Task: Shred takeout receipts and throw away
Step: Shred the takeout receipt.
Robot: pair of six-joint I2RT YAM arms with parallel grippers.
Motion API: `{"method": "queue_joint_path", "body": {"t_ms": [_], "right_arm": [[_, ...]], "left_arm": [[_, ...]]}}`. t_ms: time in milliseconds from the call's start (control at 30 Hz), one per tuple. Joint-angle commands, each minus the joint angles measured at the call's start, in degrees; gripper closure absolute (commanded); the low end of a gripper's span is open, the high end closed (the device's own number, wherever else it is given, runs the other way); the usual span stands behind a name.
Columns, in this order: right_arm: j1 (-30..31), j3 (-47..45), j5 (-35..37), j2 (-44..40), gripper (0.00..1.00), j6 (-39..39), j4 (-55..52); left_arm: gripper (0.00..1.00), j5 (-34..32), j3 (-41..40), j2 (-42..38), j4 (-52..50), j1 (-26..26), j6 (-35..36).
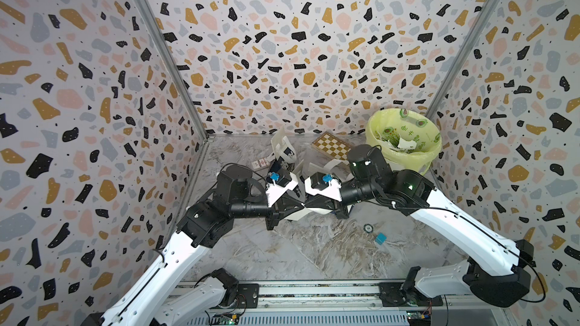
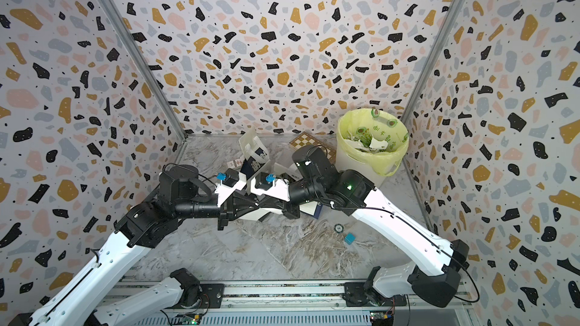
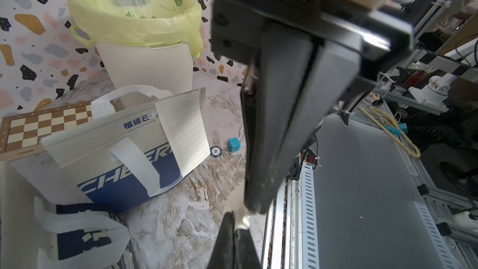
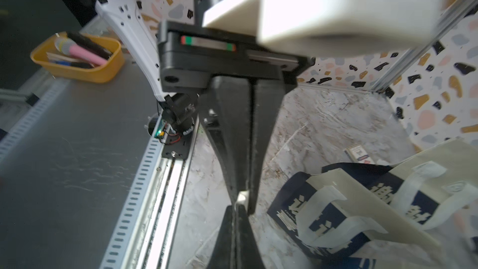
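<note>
White scrap of receipt sits pinched where the two hands meet tip to tip. This is above the marble worktop, well apart from the bin, on the way from it toward the rail.

Left hand: fingers pressed flat together, clamped on one end of the receipt. In the left wrist view the paper rises out of its tips.

Right hand: also closed, no gap between its fingers. Its tips bear on the same receipt from the bin's side. Only a small pale tab shows between the two grips; how much paper spans them, cannot tell.

Second receipt: lined, longer than wide. It leans on a navy-and-white bag standing just in front of the bin. Neither hand touches it.

Torn white scraps lie inside the bin, on its yellow liner.

Chessboard lies flat beside the bin, partly behind that bag. Another bag lies tipped over, farther from the bin than the hands are.

Blue cube and poker chip sit near each other on bare worktop, between bin and rail, apart from both hands.
</note>
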Motion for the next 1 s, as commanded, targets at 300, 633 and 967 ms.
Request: {"method": "queue_joint_path", "body": {"t_ms": [300,633,967], "right_arm": [[22.3,2.2,31.4,-2.9,1.0,-23.2,-7.9],[28.7,0.5,37.9,-3.2,1.0,-32.2,-9.7],[22.1,-2.3,20.2,-10.1,1.0,-11.6,5.3]], "left_arm": [[1.0,4.6,-3.5,1.9,11.1,0.1,-8.3],[1.0,7.5,-2.7,4.1,10.1,0.2,-8.6],[1.0,-14.6,-2.1,4.8,8.1,0.3,-7.7]]}}
